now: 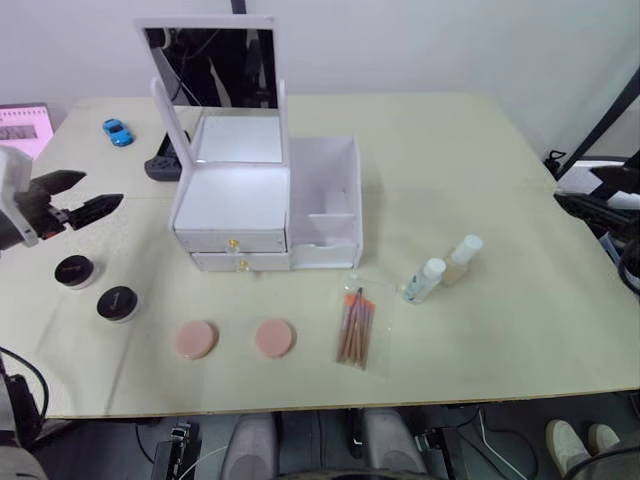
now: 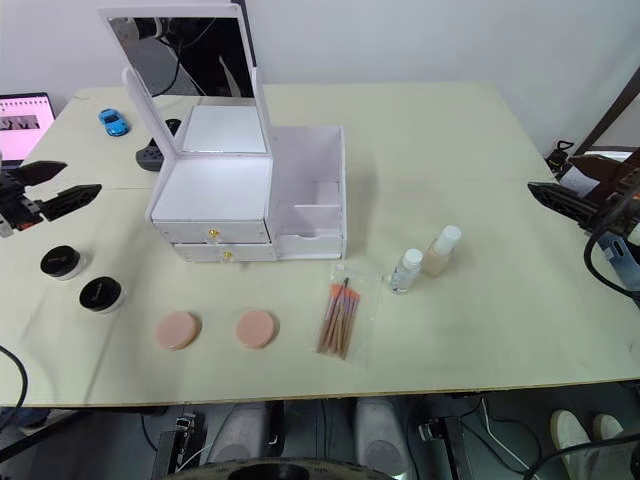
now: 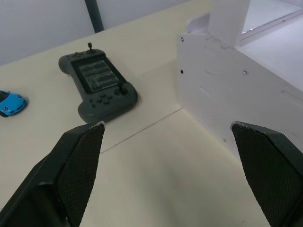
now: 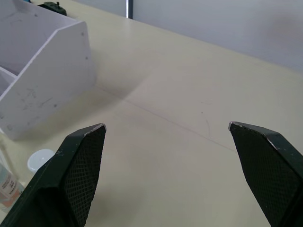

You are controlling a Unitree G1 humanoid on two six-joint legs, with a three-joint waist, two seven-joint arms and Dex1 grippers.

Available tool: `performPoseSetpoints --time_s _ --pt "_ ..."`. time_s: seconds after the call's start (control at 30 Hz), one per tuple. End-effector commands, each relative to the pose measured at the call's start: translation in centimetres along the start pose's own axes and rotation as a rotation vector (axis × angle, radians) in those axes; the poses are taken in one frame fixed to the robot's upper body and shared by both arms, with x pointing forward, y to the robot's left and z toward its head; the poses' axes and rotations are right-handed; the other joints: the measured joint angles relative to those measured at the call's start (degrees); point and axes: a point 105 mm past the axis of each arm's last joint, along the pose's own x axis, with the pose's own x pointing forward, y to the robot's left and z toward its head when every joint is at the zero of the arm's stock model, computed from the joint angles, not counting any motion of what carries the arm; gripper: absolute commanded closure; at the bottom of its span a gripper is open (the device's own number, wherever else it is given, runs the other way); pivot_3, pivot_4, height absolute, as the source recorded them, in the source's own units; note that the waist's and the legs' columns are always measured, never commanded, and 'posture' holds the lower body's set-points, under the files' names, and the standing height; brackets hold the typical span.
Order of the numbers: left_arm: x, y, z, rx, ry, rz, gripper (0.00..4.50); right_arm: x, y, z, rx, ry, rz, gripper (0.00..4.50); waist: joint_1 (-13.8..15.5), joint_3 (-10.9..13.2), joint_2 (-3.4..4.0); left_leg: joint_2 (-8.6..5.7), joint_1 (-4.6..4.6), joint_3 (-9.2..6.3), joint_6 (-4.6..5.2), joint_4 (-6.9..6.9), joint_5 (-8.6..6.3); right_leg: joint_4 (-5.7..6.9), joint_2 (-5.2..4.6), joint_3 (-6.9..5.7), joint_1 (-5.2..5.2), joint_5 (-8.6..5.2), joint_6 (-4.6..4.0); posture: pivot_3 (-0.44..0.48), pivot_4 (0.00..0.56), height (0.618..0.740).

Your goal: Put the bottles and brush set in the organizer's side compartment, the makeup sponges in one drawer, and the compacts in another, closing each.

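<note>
The white organizer (image 1: 232,195) stands mid-table with its mirror lid up, both drawers shut, and its side compartment (image 1: 326,205) open on top. To its right, two bottles (image 1: 425,280) (image 1: 462,259) stand near the brush set (image 1: 354,328), which lies in a clear sleeve. Two pink makeup sponges (image 1: 196,339) (image 1: 274,338) lie in front. Two black compacts (image 1: 75,271) (image 1: 117,303) sit at the left. My left gripper (image 1: 100,190) hovers open above the compacts, facing the organizer's left wall (image 3: 222,90). My right gripper (image 4: 166,126) is open at the table's right edge, well clear of the bottles.
A dark game controller (image 1: 163,160) and a blue toy car (image 1: 117,131) lie behind and left of the organizer. A pink-screened device (image 1: 25,125) sits at the far left edge. Bare tabletop stretches right of the bottles and behind the organizer.
</note>
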Motion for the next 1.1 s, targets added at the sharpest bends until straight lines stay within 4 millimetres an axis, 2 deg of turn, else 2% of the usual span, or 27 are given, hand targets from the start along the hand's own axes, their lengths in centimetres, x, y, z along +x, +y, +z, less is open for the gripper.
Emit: performPoseSetpoints --time_s 0.03,0.4,0.6,0.8,0.93,1.1 --pt "-0.7 0.7 1.2 0.035 -0.013 0.023 0.00 -0.1 -0.1 1.4 -0.041 -0.055 -0.005 0.09 0.0 0.0 0.00 0.00 0.00 0.00 0.00 0.00 0.00 0.00 0.00 0.00 0.00 0.00 0.00 0.000 0.150 0.725" --pt "-1.6 0.9 1.5 0.036 -0.021 0.038 0.00 1.4 0.3 1.6 -0.043 -0.077 0.021 0.09 0.0 0.0 0.00 0.00 0.00 0.01 0.00 -0.03 0.00 0.01 0.00 0.00 0.00 0.00 0.00 0.000 0.150 0.725" --pt "-2.6 0.5 2.8 0.002 -0.068 0.018 0.00 2.2 1.6 2.0 0.000 -0.061 0.095 0.09 0.0 0.0 -0.01 0.01 -0.01 0.01 0.00 -0.01 0.00 0.01 0.00 0.00 0.00 0.01 -0.01 0.000 0.150 0.725" --pt "-3.9 -1.8 2.5 -0.006 -0.014 -0.062 0.00 4.2 5.9 3.1 -0.007 -0.028 0.304 0.09 -0.4 0.0 0.05 0.04 0.01 0.01 0.00 -0.08 0.00 0.01 0.00 0.00 -0.05 0.00 -0.02 0.000 0.150 0.725" --pt "-4.5 -3.8 3.1 -0.036 -0.024 -0.126 0.00 5.3 8.2 4.3 -0.005 -0.034 0.390 0.09 -0.2 0.0 0.04 0.07 -0.01 0.02 -0.01 -0.06 -0.01 -0.01 -0.02 0.00 -0.10 -0.01 -0.02 0.000 0.150 0.725" --pt "-3.1 -8.5 5.8 -0.032 -0.070 -0.309 0.00 5.6 11.4 6.7 0.003 -0.050 0.538 0.09 0.4 0.0 0.05 0.04 -0.06 0.01 -0.02 -0.05 -0.01 -0.07 -0.08 -0.01 -0.09 -0.01 -0.01 0.000 0.150 0.725"
